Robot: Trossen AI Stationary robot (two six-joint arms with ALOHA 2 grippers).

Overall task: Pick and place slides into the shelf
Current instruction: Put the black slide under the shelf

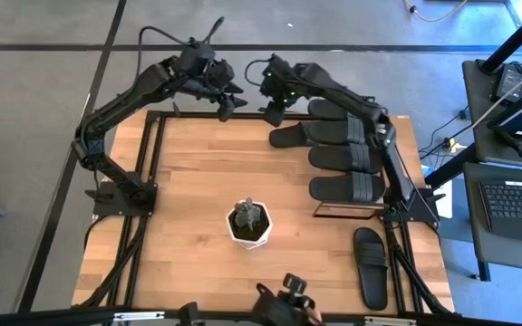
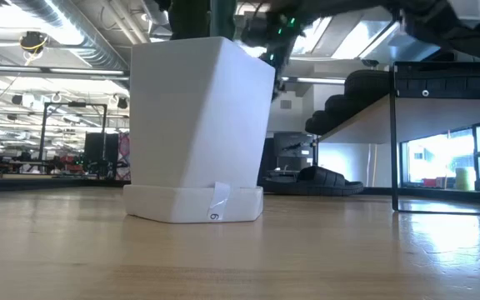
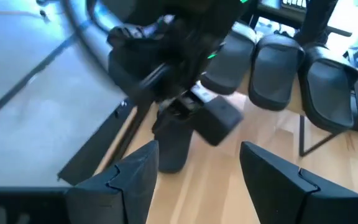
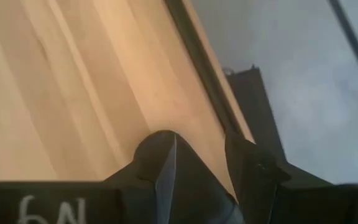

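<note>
On the wooden tabletop [image 1: 198, 172], the right gripper [image 1: 273, 110] at upper centre hovers empty over one slide [image 1: 290, 136] just left of the shelf [image 1: 347, 211], so the picking step looks still to come, calling for a reach downward, while the left gripper [image 1: 227, 102] hangs spread and empty nearby.

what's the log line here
left tool open, far edge | right tool near slide at shelf | four slides on shelf

Blk slides [image 1: 344, 159], white pot [image 1: 249, 237]
</note>
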